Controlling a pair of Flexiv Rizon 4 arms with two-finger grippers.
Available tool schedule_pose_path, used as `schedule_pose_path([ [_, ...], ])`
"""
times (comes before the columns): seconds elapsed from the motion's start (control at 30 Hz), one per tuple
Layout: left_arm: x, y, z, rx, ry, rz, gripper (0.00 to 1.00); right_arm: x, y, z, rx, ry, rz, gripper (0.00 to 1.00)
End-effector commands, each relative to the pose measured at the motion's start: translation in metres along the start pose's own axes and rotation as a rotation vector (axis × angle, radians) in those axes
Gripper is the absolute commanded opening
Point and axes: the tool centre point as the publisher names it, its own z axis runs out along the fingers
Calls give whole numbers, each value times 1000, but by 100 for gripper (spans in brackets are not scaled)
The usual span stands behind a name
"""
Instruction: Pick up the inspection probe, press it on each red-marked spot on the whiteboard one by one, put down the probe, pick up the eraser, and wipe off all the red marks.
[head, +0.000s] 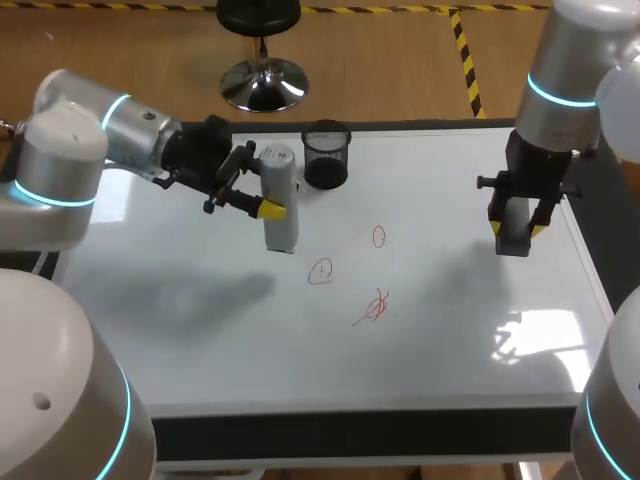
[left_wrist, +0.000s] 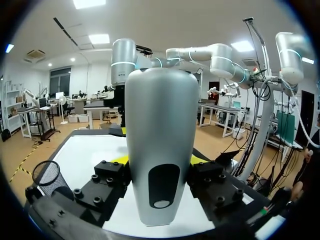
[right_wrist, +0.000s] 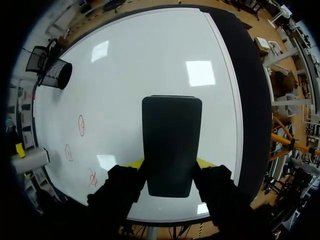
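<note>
Whiteboard (head: 200, 330) covers the table and carries three red marks (head: 320, 271), none wiped. The grey probe (head: 279, 205) stands nearly upright near them, beside the black mesh cup (head: 325, 155), clamped between both fingers of the left gripper (head: 262, 182). The right gripper (head: 515, 225) has its fingers closed on the dark eraser (head: 512, 240), over the board's right side.

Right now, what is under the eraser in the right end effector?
Bare whiteboard; the eraser is held above it, not touching. The red marks lie off to its side.
</note>
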Motion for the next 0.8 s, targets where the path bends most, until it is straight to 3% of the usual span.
schedule_pose_path([
  [0.03, -6, -1, -14, 11, 7, 5, 0, -1, 0, -1, -1, 0, -1, 0],
  [0.53, -9, 4, -72, 23, -84, -5, 0, -1, 0, -1, -1, 0, -1, 0],
  [0.8, -9, -2, -94, 48, -111, 4, 0, -1, 0, -1, -1, 0, -1, 0],
])
